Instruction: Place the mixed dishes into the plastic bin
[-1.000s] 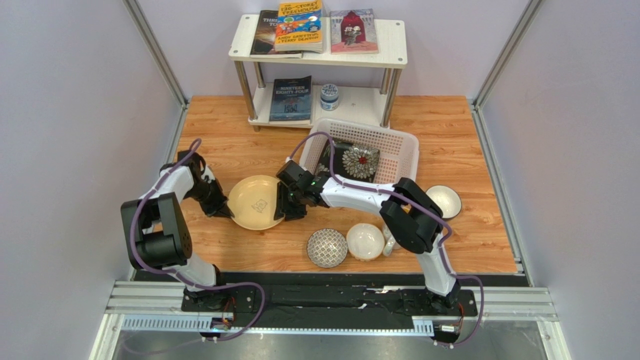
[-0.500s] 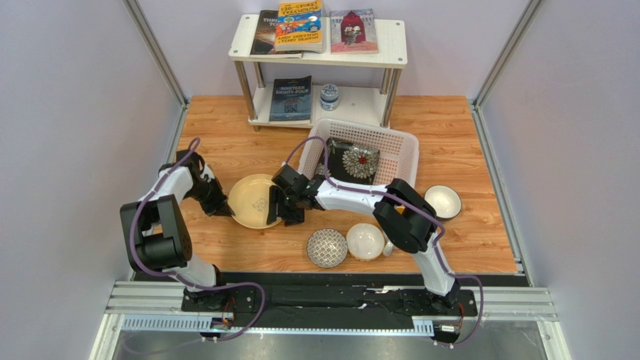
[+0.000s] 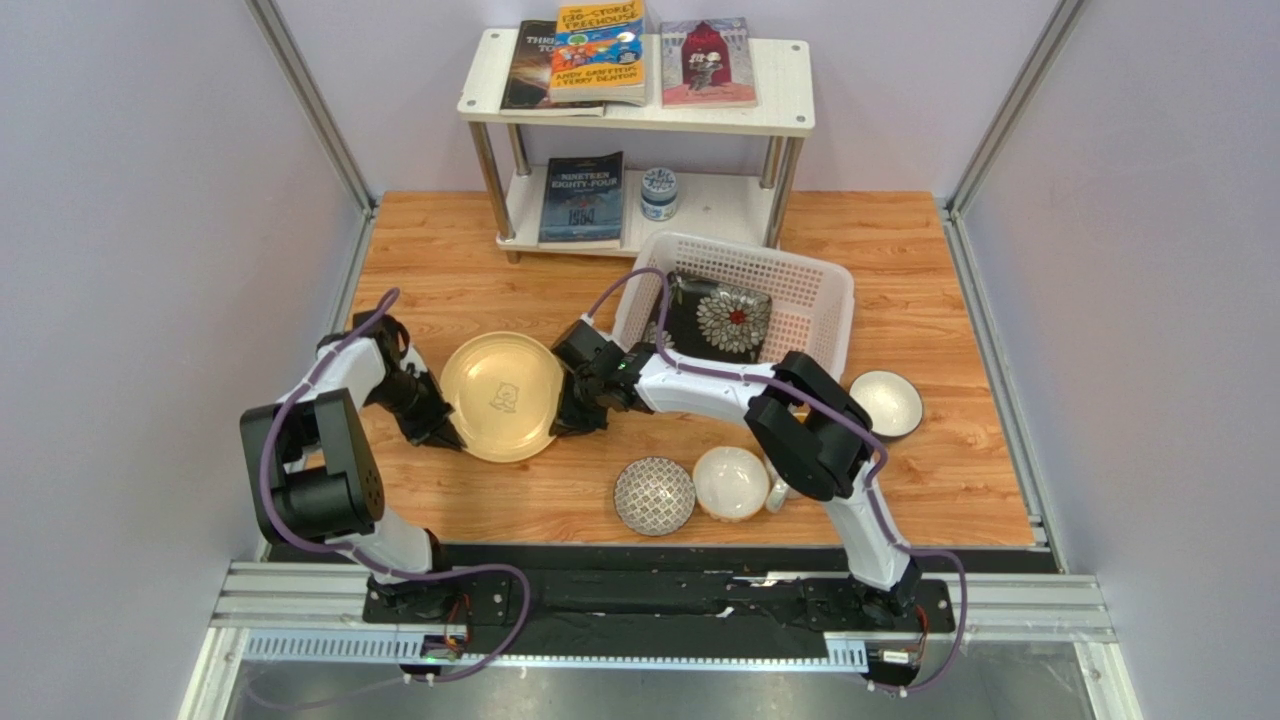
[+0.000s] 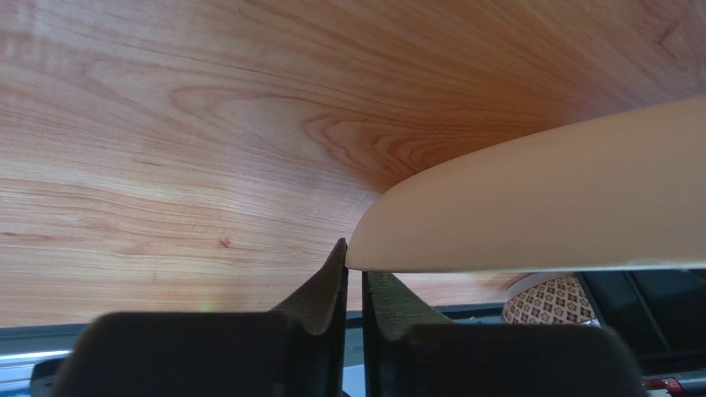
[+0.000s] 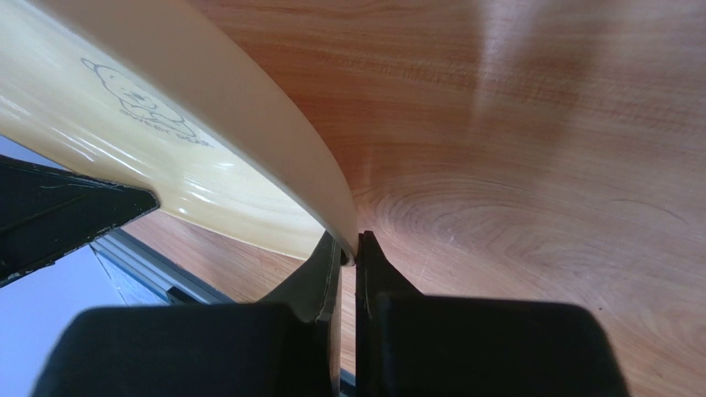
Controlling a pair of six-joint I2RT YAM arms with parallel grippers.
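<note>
The wooden counter (image 3: 932, 270) fills the middle of the top view, with a white shelf (image 3: 781, 90) of books at upper centre. Just below the shelf, right of centre, sits the plastic bin (image 3: 831, 308), with the black square floral plate (image 3: 721, 320) lying inside it. The round yellow plate (image 3: 501, 395) is at centre-left, outside the bin, face up between the two arms. The left claw (image 4: 355, 269) pinches its left rim and the right claw (image 5: 348, 248) pinches its right rim. A grey-patterned bowl (image 3: 654, 495) and a white bowl (image 3: 732, 483) sit side by side at lower centre.
</note>
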